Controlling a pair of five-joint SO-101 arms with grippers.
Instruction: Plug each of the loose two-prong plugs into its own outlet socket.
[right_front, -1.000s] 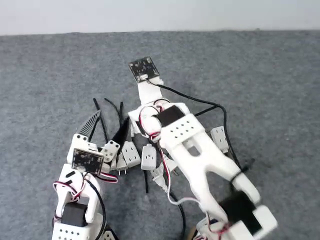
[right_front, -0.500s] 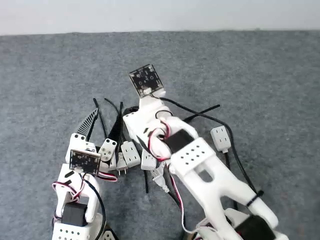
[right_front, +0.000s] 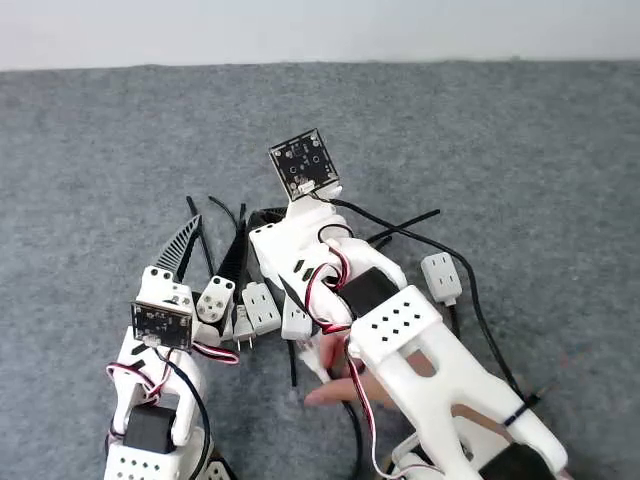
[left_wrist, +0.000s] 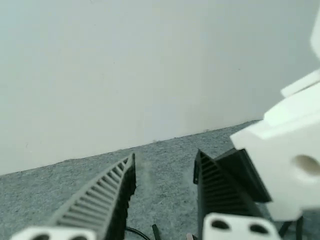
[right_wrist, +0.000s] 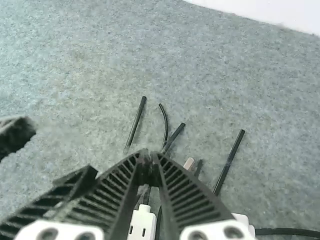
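Hovering well above grey carpet (right_front: 540, 150), the left gripper (left_wrist: 165, 160) spreads its fingers wide around nothing. The right gripper (right_wrist: 148, 156) has its fingers pressed together above a white socket (right_wrist: 141, 222), and whether they pinch a cord (right_wrist: 134, 125) is unclear. Sockets (right_front: 262, 307) and plugs (right_front: 243, 326) lie loose between the arms, a person's hand (right_front: 338, 378) among them. None looks mated, so seemingly every plugging is left.

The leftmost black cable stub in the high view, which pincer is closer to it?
Left. The left pincer is open right beside the cable stub; the right pincer is shut above a white socket, farther off.
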